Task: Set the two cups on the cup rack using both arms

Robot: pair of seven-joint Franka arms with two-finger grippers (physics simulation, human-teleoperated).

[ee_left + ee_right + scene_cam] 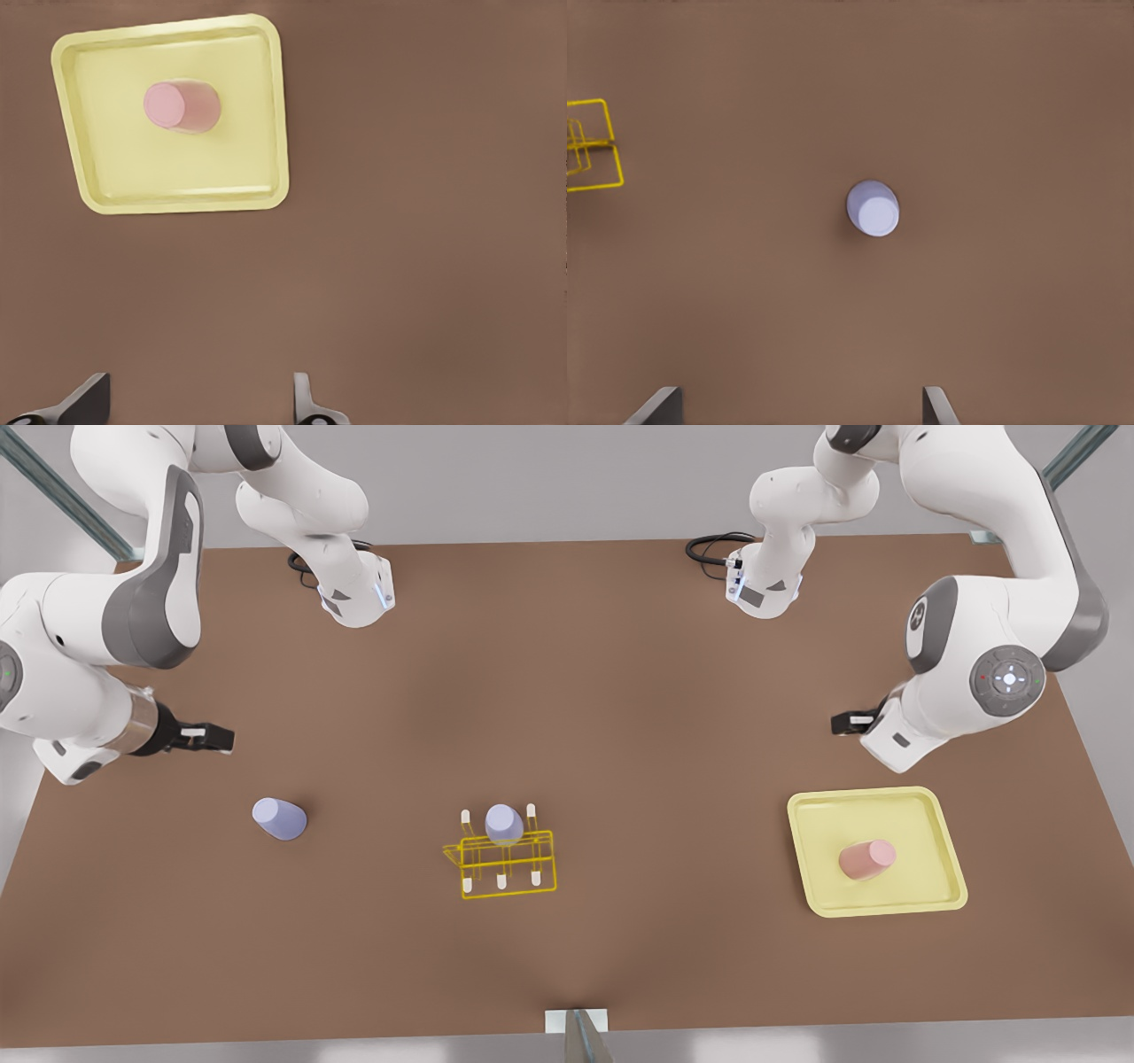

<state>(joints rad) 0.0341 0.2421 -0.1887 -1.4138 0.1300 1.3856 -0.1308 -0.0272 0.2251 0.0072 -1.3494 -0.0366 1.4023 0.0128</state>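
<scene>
I can't read any text, brand, number or label anywhere in my views. Closest thing to a sign is the round grey control pad on the arm at the front view's right, with a lit white centre and tiny red and green dots, no legible characters. Cups, rack, tray and table all look plain to me.

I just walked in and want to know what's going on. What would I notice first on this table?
Two big white robot arms lean over a brown table. In the middle stands a bright yellow wire rack with a purple cup already on a peg. The left gripper, open, looks at a pink cup on a pale yellow tray; the right gripper, open, hovers over another purple cup on the bare table.
</scene>
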